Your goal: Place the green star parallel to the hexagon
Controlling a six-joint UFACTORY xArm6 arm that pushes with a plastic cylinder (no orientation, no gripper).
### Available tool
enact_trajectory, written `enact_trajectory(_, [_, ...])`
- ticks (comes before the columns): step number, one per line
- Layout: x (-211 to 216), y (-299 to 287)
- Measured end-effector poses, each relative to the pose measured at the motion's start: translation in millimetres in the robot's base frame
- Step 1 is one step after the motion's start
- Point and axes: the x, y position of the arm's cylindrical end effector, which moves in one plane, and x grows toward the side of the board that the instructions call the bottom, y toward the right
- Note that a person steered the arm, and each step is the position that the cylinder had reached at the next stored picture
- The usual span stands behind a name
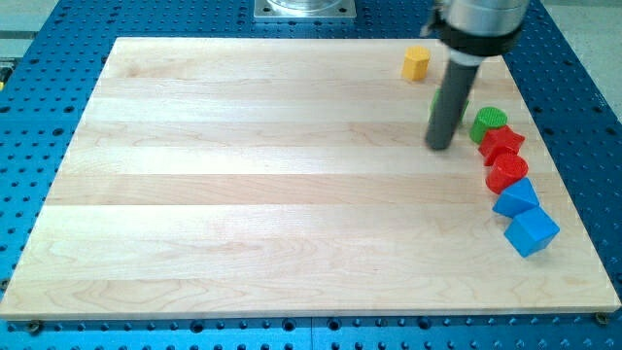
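Observation:
The yellow hexagon (416, 63) lies near the view's top right of the wooden board (243, 175). My dark rod comes down from the view's top right, and my tip (441, 147) rests on the board below the hexagon. A green block (468, 103) is almost wholly hidden behind the rod. Only green slivers show at the rod's edges, so I cannot make out its shape. A green round block (489, 122) sits just right of my tip.
A line of blocks runs down the board's right edge: a red star (502, 144), a red round block (506, 172), a blue triangular block (515, 197) and a blue cube (532, 231). A blue perforated table surrounds the board.

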Motion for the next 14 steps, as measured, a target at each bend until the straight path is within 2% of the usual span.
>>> enact_trajectory(1, [-45, 13])
enact_trajectory(2, [-53, 54])
enact_trajectory(3, [-61, 13])
enact_trajectory(4, [-61, -109])
enact_trajectory(5, [-26, -114])
enact_trajectory(6, [-43, -53])
enact_trajectory(8, [-84, -77])
enact_trajectory(9, [-93, -112])
enact_trajectory(10, [-62, -116])
enact_trajectory(12, [-87, -147])
enact_trajectory(13, [-106, -135])
enact_trajectory(14, [-85, -115])
